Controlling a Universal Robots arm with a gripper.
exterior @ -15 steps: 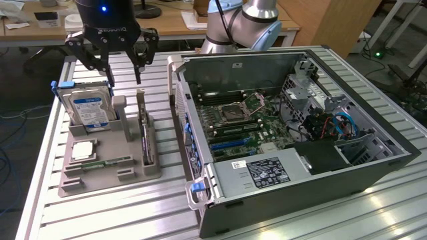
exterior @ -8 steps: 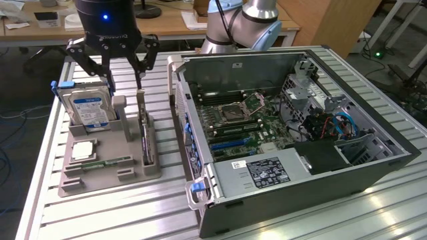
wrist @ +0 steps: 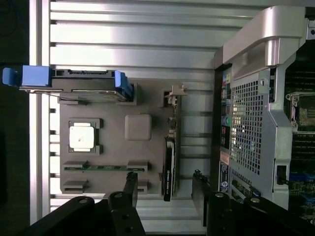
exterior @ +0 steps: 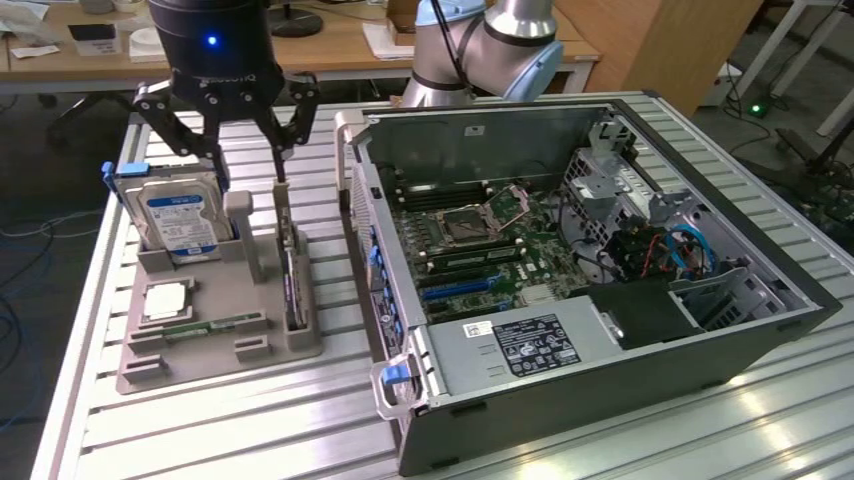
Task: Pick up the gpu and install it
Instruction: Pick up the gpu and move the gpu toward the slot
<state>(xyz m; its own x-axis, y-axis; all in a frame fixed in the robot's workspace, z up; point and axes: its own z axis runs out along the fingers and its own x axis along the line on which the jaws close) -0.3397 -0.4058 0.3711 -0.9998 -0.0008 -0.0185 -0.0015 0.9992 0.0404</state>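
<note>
1. 1 gripper (exterior: 250, 165) is on your arm, with its claw spread wide and nothing between the fingers. In the exterior view it hangs over the far end of the grey holder (exterior: 254, 345).
2. 1 gpu (exterior: 291, 270) is your task item. It stands on edge in the holder's long slot, on the side nearest the computer case (exterior: 601, 370). In the wrist view the gpu (wrist: 168, 167) runs as a thin dark strip, with its pale bracket at the end beside the hard drive (wrist: 88, 91).
3. In the wrist view, your gripper (wrist: 165, 179) has 1 finger on each side of the card's dark end, and both stand apart from it.
4. 1 hard drive (exterior: 180, 215), silver with a blue label, stands upright in the holder toward the exterior view's left.
5. 1 processor chip (exterior: 167, 300) lies flat in its pocket, near the hard drive.
6. 1 memory stick (exterior: 214, 325), narrow and green, lies in its slot just in front of the chip in the exterior view.
7. The computer case lies on its side with the panel off, so you see the motherboard (exterior: 467, 250) and the power supply (exterior: 527, 345). It sits just beside the holder on the slatted metal table (exterior: 240, 420).
</note>
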